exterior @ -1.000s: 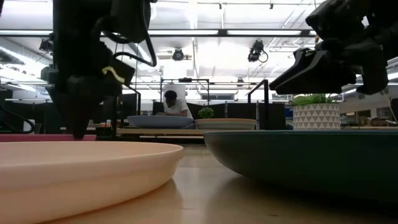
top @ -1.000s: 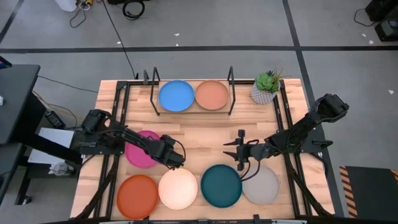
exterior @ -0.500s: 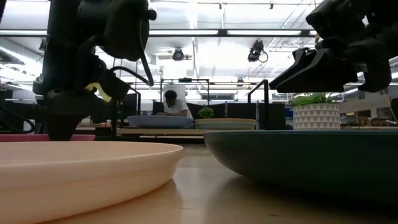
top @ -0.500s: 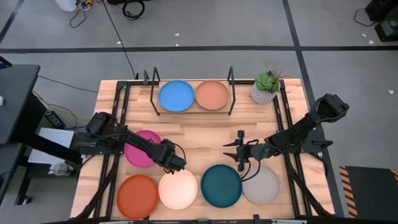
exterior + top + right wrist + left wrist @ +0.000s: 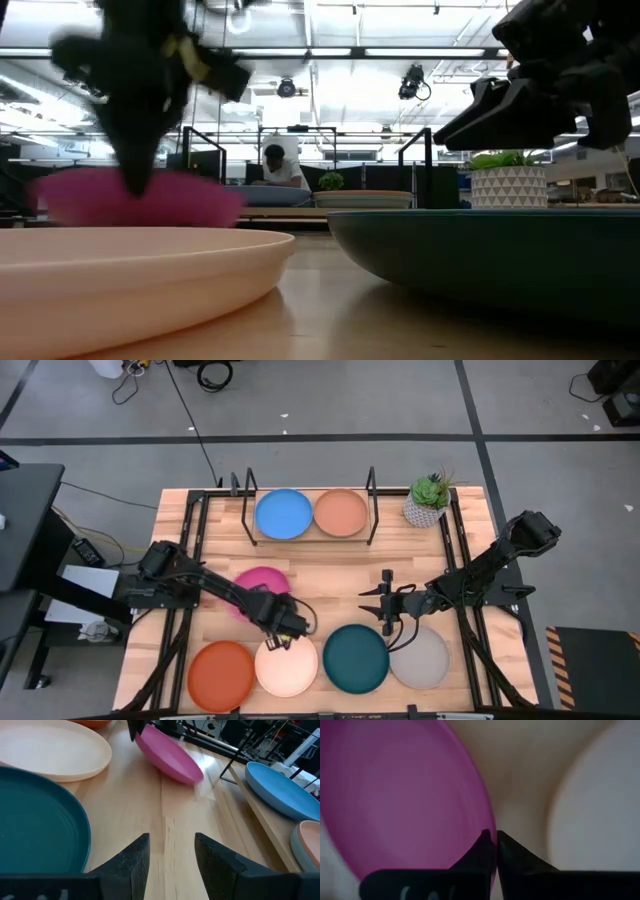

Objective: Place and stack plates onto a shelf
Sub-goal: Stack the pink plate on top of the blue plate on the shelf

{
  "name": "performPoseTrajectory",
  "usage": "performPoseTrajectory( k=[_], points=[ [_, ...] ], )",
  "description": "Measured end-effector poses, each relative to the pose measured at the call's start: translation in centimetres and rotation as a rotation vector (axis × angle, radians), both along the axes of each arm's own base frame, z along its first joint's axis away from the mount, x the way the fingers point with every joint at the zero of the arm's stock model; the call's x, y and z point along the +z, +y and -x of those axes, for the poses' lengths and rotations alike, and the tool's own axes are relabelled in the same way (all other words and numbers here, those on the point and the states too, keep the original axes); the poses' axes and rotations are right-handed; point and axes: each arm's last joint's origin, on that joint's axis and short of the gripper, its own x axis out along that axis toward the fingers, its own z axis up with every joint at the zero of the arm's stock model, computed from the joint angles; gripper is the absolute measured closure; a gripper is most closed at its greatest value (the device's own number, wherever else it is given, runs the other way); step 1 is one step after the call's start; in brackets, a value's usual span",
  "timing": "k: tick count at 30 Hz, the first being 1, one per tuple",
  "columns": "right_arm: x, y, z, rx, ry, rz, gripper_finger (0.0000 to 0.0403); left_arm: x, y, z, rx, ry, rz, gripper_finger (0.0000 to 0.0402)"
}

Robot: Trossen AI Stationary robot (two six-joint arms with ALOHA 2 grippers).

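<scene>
My left gripper [image 5: 285,623] is shut on the magenta plate [image 5: 260,584], which is raised above the table's middle left; it also shows in the low view [image 5: 135,197] and the right wrist view [image 5: 167,752]. My right gripper [image 5: 385,606] stands open and holds nothing [image 5: 171,840], above the bare wood beyond the dark teal plate [image 5: 355,658]. On the shelf [image 5: 310,539] at the back, a blue plate [image 5: 284,514] and a tan plate [image 5: 341,513] lie side by side. Along the near edge lie the orange [image 5: 221,675], cream [image 5: 286,664] and grey [image 5: 424,659] plates. My left gripper pinches the magenta plate's rim [image 5: 489,822] between its two fingers, on the plate's near right side. The fingers [image 5: 140,165] come from above, pointing down. The plate is tilted, its gripped edge highest [image 5: 142,737]; whether its low edge is clear of the table I cannot tell.
A potted plant [image 5: 428,501] stands at the back right beside the shelf. Black uprights [image 5: 372,490] rise at the shelf's ends. Black rails [image 5: 195,560] run along the table's left and right sides. Bare wood [image 5: 330,575] lies between the shelf and the near row.
My left gripper has moved toward the near and right edges to the magenta plate's rim and shut on it. The plate, which lay flat on the table, is now raised, tilted and shifted toward the right.
</scene>
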Motion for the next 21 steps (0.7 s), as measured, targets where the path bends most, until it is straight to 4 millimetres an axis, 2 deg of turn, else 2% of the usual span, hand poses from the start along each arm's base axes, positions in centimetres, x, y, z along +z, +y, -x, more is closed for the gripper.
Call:
performPoseTrajectory(
  k=[6,11,14,21],
  points=[
    [0.0,0.0,0.0,0.000,0.003,0.002,0.0241,3.9,-0.4,-2.1,-0.432,-0.096,-0.148,0.0386],
    [0.0,0.0,0.0,0.000,0.004,0.002,0.0241,6.4,0.4,-3.4,-0.600,-0.134,-0.371,0.0386],
    [0.0,0.0,0.0,0.000,0.004,0.002,0.0241,6.7,2.4,-4.1,-0.596,-0.110,-0.424,0.0386],
    [0.0,0.0,0.0,0.000,0.004,0.003,0.0241,6.4,9.7,-4.9,-0.466,-0.010,-0.396,0.0386]
  ],
)
